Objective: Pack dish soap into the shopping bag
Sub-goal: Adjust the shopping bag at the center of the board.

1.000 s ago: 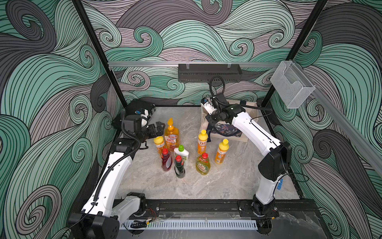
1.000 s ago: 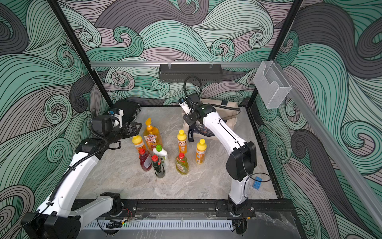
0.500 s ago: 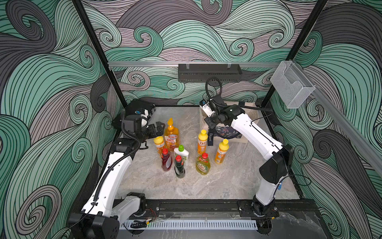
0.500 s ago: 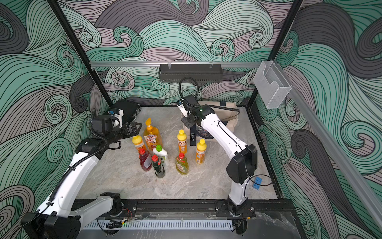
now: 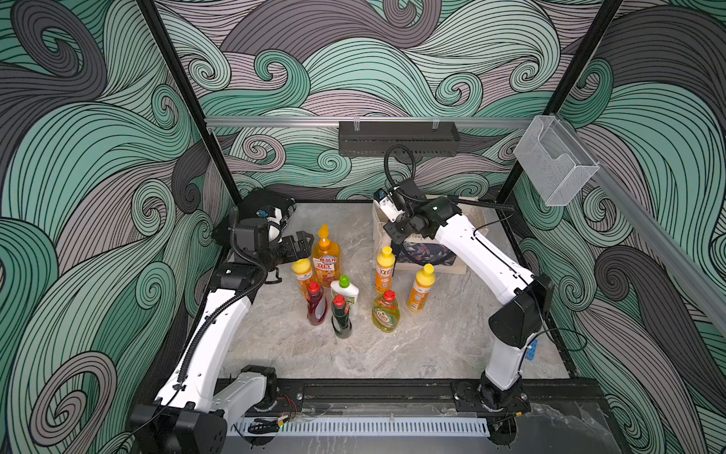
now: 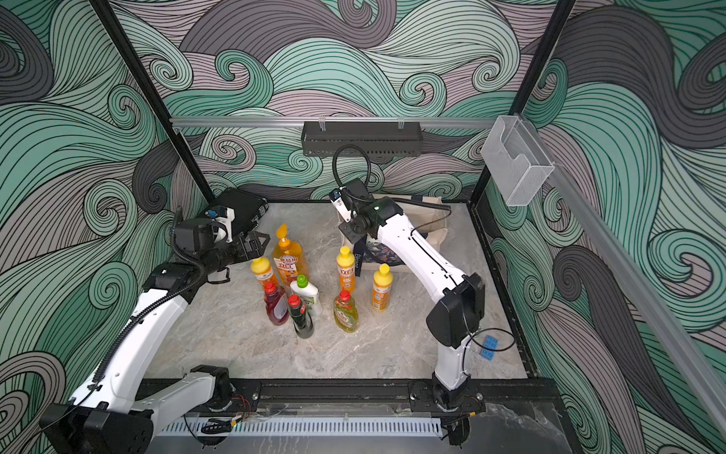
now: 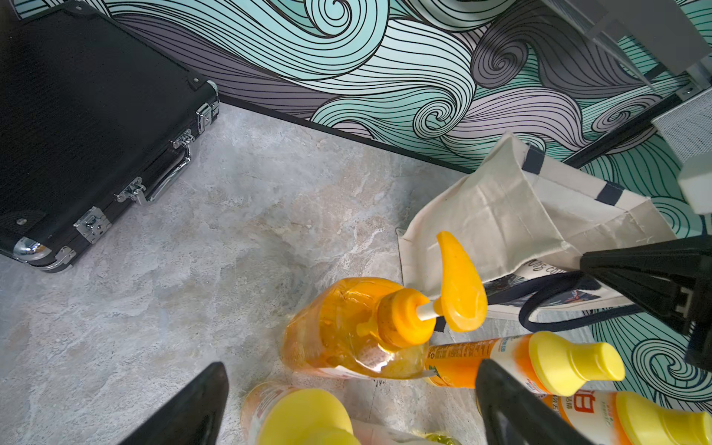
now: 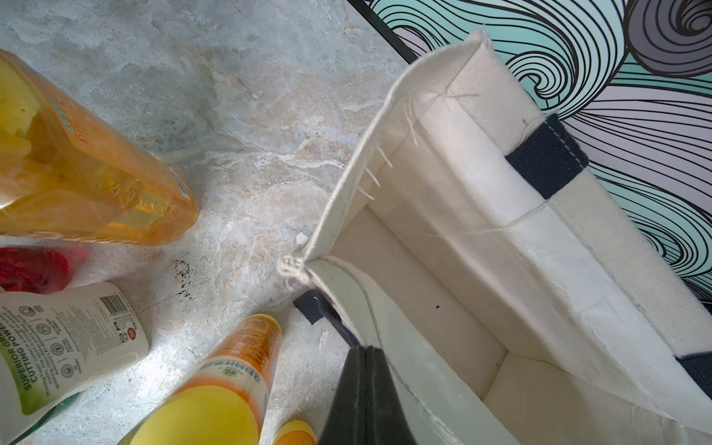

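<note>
Stock as I see it from my station:
1. Surface: grey marble, carries everything.
2. Case: black, latched, beyond my left tool.
3. Bag: cream tote, mouth gaping. My right tool is pinched on its front rim.
4. Pump bottle: amber, upright, just ahead of left tool.
5. Small bottles: seven, upright, between both tools, outside the bag.
6. Left tool: spread wide, empty, over a yellow cap.
</note>
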Robot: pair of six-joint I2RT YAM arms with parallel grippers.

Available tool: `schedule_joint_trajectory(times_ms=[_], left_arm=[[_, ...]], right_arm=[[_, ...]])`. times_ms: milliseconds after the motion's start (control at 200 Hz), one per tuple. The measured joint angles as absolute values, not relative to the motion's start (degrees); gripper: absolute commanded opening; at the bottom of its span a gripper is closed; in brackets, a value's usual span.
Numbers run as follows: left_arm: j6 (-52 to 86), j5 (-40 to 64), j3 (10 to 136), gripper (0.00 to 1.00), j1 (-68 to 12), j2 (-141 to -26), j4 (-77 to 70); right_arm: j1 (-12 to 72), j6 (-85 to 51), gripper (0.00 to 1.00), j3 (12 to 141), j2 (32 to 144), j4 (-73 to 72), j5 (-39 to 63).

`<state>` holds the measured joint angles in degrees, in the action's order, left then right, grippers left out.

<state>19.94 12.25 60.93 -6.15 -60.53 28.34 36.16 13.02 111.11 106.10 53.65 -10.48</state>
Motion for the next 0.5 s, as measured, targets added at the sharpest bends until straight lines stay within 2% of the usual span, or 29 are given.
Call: schedule_joint_trajectory(times_ms=[150,230,280,300,500], left_arm=[[19.94,12.29,60.93,0.99,-6.15,-60.53,28.34],[19.94,12.29,60.93,0.99,-6.15,-60.53,28.34],[19.97,12.32,60.93,0.98,-6.15,-60.53,28.34],[19.94,12.32,60.93,0.99,-6.15,-60.53,28.34],[19.97,12.73,60.93,0.99,-6.15,-60.53,28.34]], right_arm=[[36.16,13.02,0.08,111.13,105.89,54.00,-10.04],[36.16,13.30,0.29,111.13,105.19,54.50,-10.04],[36.16,12.91,0.51,111.11,104.22,54.76,-10.13],[36.16,13.32,0.56,111.07,103.88,54.78,-10.28],[36.16,12.78,0.62,110.87,94.89,56.51,-10.98]])
